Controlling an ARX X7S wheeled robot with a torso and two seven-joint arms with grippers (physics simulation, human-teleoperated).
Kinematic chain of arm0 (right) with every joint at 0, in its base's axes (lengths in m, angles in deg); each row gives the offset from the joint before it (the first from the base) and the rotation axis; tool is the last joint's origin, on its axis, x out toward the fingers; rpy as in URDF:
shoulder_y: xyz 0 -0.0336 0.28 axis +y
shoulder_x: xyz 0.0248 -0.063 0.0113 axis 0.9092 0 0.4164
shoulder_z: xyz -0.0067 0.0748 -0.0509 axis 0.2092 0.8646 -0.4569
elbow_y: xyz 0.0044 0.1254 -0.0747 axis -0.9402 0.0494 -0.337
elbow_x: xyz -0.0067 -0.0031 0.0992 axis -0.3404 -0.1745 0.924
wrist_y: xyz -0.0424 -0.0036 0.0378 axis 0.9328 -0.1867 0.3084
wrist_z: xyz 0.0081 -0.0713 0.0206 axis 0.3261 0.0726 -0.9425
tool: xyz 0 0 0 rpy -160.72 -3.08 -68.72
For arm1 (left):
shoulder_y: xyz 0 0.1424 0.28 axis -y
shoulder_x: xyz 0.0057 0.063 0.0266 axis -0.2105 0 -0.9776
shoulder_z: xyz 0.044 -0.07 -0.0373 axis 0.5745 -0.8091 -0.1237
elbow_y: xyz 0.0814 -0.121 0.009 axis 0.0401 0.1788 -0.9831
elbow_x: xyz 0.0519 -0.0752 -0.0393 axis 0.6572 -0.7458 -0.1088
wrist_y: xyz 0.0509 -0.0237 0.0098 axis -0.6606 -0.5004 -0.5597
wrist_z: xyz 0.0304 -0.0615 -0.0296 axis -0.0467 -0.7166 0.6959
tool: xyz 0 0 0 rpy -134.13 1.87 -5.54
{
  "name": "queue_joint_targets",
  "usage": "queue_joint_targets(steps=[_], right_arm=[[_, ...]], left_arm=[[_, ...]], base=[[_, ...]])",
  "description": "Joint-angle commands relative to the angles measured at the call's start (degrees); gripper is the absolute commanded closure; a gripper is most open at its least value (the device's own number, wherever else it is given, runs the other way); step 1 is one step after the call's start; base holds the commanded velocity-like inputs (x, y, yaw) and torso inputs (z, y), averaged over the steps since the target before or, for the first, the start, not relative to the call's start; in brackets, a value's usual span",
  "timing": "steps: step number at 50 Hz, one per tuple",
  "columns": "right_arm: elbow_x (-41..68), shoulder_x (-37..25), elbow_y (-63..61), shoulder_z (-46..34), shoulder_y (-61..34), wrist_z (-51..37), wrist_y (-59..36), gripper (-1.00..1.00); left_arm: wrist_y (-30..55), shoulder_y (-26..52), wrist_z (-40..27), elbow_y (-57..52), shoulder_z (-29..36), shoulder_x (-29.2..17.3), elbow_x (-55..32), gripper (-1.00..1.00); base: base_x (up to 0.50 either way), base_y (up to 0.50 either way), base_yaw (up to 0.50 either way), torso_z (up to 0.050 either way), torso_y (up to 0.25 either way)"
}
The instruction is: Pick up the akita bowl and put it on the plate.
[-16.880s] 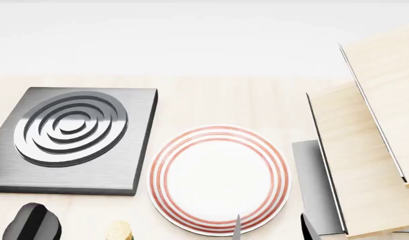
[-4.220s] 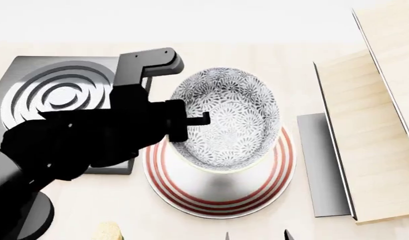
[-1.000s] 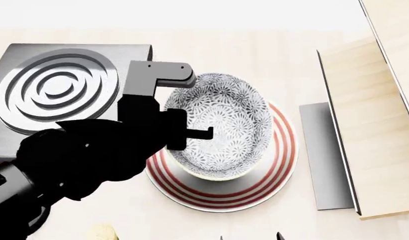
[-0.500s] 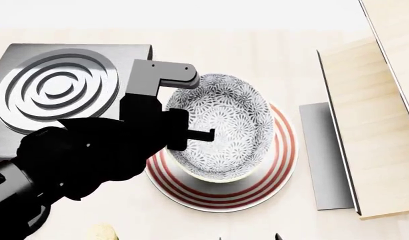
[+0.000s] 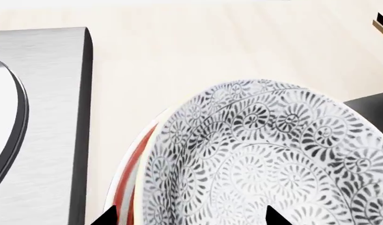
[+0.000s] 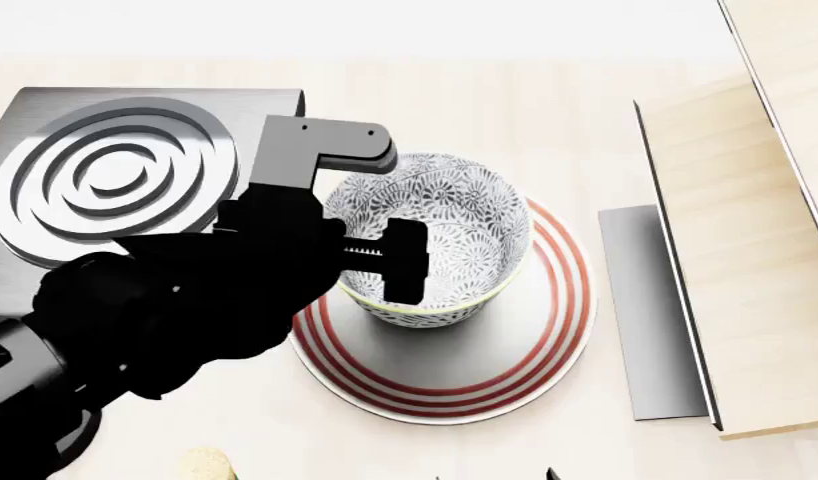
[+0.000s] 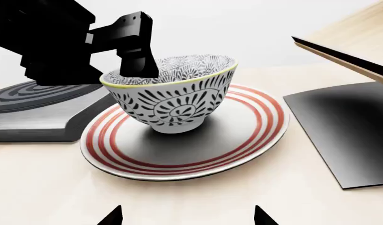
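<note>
Your akita bowl (image 6: 436, 250), tilted half a second ago, now sits upright on the red-ringed plate (image 6: 543, 340). The left claw (image 6: 382, 262) is spread, straddling its glossy floral rim; the right claw (image 7: 185, 216) stands open

3 views of 1 tabletop scene. The head view looks steeply down from above and takes in the most — the whole plate (image 6: 449, 385), the akita bowl (image 6: 443, 225) on it, the grey burner (image 6: 109, 180) at the left and the wooden boards (image 6: 743, 270) at the right; the left arm (image 6: 156, 310) covers its lower left. The left wrist view sits very close above the bowl (image 5: 266, 159), facing down, so the patterned interior fills most of the picture, with a sliver of plate rim (image 5: 130, 173) and a burner edge (image 5: 54, 117). The right wrist view looks low and nearly level across the table — bowl (image 7: 173, 101), plate (image 7: 241, 140) and burner (image 7: 35, 112) seen side-on from nearby; all 3 views share bowl, plate and burner.
</note>
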Motion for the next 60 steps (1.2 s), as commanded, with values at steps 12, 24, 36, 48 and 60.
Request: queue_joint_targets(steps=[12, 24, 36, 48, 60], right_arm=[[-0.24, 0.44, 1.23, -0.64, -0.42, 0.22, 0.06, -1.0], [-0.58, 0.31, 0.85, -0.9, -0.3, -0.09, -0.06, -1.0], [-0.77, 0.22, 0.33, -1.07, -0.26, -0.55, -0.38, -1.0], [-1.13, 0.42, 0.7, -1.32, -0.56, -0.81, -0.57, -1.0], [-1.06, 0.09, 0.06, -1.21, -0.51, -1.25, -0.8, -1.0]], left_arm=[[-0.3, 2.71, -0.69, 0.79, 0.03, 0.01, 0.94, -1.0], [1.28, 7.68, -0.77, -1.02, 0.36, 0.0, 4.21, -1.0], [1.04, 13.89, -7.3, -15.22, -0.42, -8.63, 6.5, -1.0], [1.52, 18.57, -14.49, -30.35, -1.69, -18.09, 7.06, -1.0], [3.37, 24.92, -21.93, -47.06, -3.3, -28.71, 7.6, -1.0]], base=[[0.0, 0.0, 0.0, 0.0, 0.0], [0.0, 0.0, 0.0, 0.0, 0.0], [0.0, 0.0, 0.0, 0.0, 0.0], [0.0, 0.0, 0.0, 0.0, 0.0], [0.0, 0.0, 0.0, 0.0, 0.0]])
